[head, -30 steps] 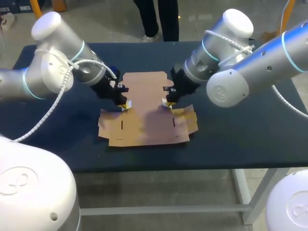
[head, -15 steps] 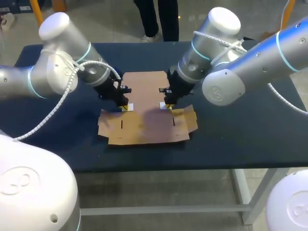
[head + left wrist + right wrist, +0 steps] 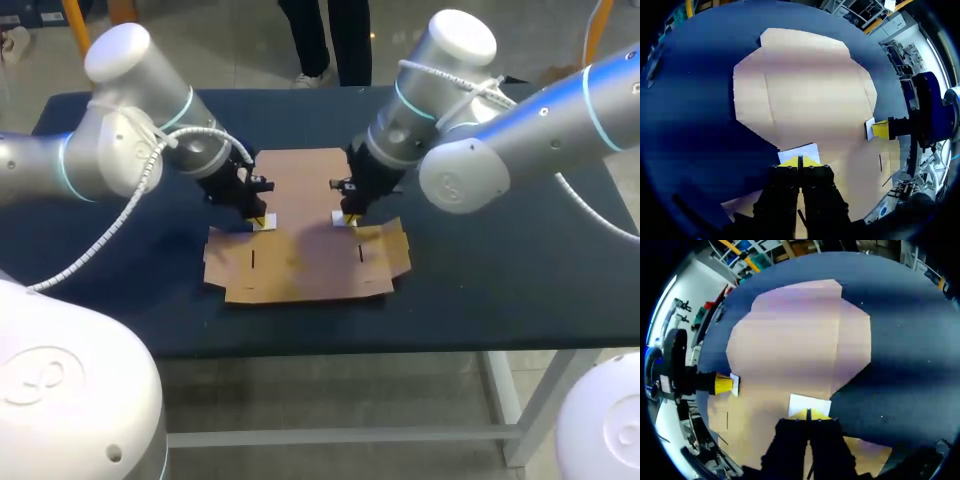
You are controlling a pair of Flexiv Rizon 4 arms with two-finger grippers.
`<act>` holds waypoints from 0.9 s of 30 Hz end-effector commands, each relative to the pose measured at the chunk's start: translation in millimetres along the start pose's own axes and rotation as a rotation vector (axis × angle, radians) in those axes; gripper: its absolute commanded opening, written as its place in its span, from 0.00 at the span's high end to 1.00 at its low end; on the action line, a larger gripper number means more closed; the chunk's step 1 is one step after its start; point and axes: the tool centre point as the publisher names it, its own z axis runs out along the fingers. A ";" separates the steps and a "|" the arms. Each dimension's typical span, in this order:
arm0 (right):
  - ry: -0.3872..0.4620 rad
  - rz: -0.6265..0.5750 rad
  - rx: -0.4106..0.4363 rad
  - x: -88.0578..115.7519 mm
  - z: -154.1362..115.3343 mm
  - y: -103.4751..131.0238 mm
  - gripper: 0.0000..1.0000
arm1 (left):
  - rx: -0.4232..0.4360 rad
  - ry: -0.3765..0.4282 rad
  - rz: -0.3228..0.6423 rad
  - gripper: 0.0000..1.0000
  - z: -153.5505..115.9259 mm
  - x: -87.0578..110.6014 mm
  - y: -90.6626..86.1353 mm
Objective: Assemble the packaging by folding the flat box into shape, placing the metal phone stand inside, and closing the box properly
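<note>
Though both arms have leaned inward, the flat brown cardboard box blank (image 3: 300, 190) still lies unfolded on the dark blue tabletop (image 3: 480, 280). The left hand (image 3: 263, 221) and right hand (image 3: 347, 217), each closed, rest tip-down on its side creases. Folding seems barely begun.

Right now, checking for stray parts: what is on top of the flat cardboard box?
The left gripper and right gripper, tips shut, each at a small white patch; no phone stand. The flat cardboard box covers whatever lies beneath it.
</note>
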 end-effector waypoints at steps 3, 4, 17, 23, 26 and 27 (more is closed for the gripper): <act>0.008 0.013 -0.021 -8.2 -16.5 -2.5 1.00 | 0.020 -0.025 -0.005 1.00 -17.4 1.4 6.0; 0.009 0.019 -0.024 -10.0 -18.9 -2.3 1.00 | 0.028 -0.029 -0.009 1.00 -20.2 1.0 6.0; 0.083 0.033 -0.024 -28.7 -37.5 0.6 1.00 | 0.045 -0.053 -0.042 1.00 -40.2 -4.2 7.2; 0.105 0.037 -0.019 -37.6 -46.6 0.8 1.00 | 0.058 -0.063 -0.062 1.00 -48.5 -6.9 12.0; 0.110 0.038 -0.024 -41.3 -54.9 0.4 1.00 | 0.067 -0.066 -0.068 1.00 -54.4 -8.1 14.8; 0.111 0.039 -0.026 -43.3 -57.9 0.3 1.00 | 0.069 -0.065 -0.068 1.00 -56.4 -8.2 15.7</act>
